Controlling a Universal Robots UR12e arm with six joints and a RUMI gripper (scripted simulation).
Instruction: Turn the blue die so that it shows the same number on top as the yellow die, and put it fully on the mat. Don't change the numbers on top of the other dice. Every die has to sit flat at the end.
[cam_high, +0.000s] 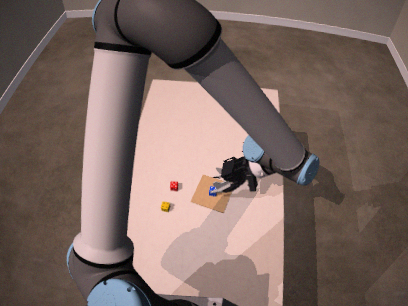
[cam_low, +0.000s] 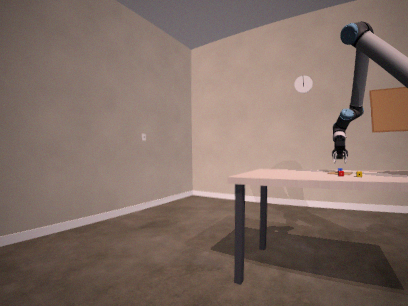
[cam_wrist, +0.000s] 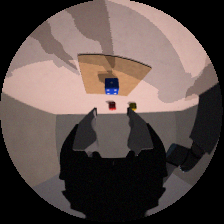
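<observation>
The blue die (cam_high: 212, 193) (cam_low: 340, 169) (cam_wrist: 111, 86) sits on the tan mat (cam_high: 202, 198) (cam_wrist: 91, 76), well inside its edges, and looks flat. White pips show on its side in the wrist view; its top number is too dark to read surely. The yellow die (cam_high: 165, 206) (cam_low: 359, 174) (cam_wrist: 132, 106) and the red die (cam_high: 174, 186) (cam_low: 341, 174) (cam_wrist: 112, 105) sit on the table off the mat; their top numbers are too small to read surely. My gripper (cam_low: 339, 161) (cam_wrist: 111, 107) is open and empty, above the blue die and clear of it. In the top view a finger partly covers that die.
The pale table (cam_high: 175, 125) (cam_low: 280, 176) carries the mat and dice. In the top view, the red and yellow dice are left of the mat, with the red one farther back. The arm (cam_high: 250, 100) reaches in from the right, and its shadows fall across the table and mat.
</observation>
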